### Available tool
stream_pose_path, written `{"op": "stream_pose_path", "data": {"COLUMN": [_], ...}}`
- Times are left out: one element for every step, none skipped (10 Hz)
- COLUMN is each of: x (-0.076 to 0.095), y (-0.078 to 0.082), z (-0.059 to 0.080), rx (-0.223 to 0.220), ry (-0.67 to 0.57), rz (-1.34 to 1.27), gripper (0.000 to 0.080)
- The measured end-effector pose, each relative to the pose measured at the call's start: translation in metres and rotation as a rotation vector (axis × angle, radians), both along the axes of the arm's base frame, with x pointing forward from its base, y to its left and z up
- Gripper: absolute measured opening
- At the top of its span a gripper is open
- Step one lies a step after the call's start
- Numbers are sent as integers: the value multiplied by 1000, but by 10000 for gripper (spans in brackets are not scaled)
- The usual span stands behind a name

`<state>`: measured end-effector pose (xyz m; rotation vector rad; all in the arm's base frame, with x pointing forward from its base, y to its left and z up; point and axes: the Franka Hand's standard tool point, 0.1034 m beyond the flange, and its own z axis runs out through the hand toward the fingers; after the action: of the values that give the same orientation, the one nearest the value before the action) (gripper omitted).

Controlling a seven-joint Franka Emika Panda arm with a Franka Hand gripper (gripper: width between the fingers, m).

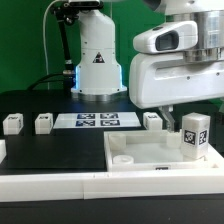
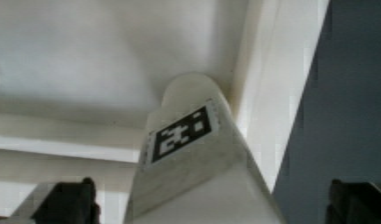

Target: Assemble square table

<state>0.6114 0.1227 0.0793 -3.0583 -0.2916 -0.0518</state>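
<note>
- On the black table, toward the exterior view's right: flat white square top with a raised rim and a corner hole.
- Upright on that top, near its right edge: chunky white leg with a black-and-white tag.
- Around that leg: gripper released, fingers spread, gaps either side, grasping nothing.
- Behind the top: two tagged legs left of the marker board, third leg right.
</note>
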Motion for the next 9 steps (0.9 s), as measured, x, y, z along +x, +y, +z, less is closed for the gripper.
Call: {"op": "stream_pose_path", "data": {"x": [0,0,0,0,0,0,0,0,0], "y": [0,0,0,0,0,0,0,-2,-2], "z": [0,0,0,0,0,0,0,0,-1], "rx": [-4,-5,-5,-5,-5,-5,-5,-5,-5], "ry": [-5,-8,-10,-9,-9,-9,-9,-7,-7], "rz": [67,102,128,124,124,124,118,91,91], "gripper": [648,648,648,648,529,529,345,291,291]}}
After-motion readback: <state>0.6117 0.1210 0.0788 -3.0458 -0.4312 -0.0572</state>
